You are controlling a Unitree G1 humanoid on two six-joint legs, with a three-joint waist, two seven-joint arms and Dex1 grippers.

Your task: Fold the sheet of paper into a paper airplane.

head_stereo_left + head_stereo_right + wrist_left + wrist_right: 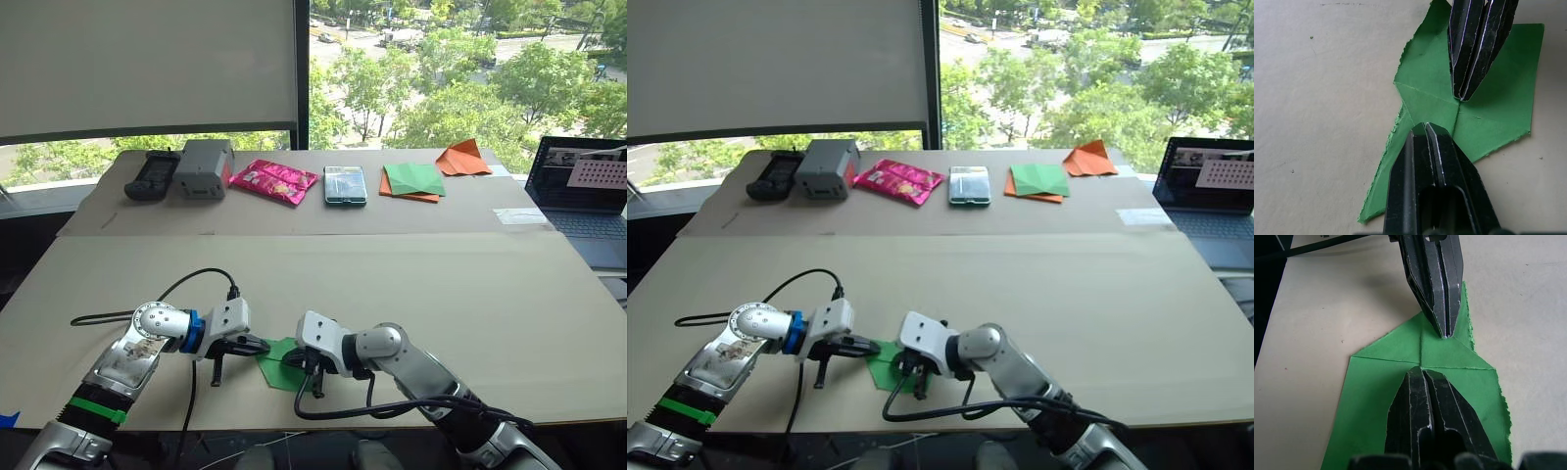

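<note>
The sheet of paper point(278, 370) is bright green and lies flat near the table's front edge. Its corner flaps are folded in toward a centre crease, and its edges are ragged. My left gripper point(263, 345) comes in from the left, shut, with its tip resting on the paper's crease. My right gripper point(315, 378) points down onto the same sheet from the right, also shut. In the left wrist view my own fingertips point(1426, 131) and the right gripper point(1463, 95) meet the paper point(1498, 107) a short gap apart along the crease. The right wrist view shows the paper point(1371, 382) under both tips.
Along the far side stand a black controller point(152, 176), a grey box point(204, 166), a pink packet point(273, 180), a small clear-lidded case, a lighter green sheet on orange paper point(412, 180) and an orange triangle point(462, 159). A laptop point(586, 196) sits far right. A black cable point(108, 317) loops behind the left arm.
</note>
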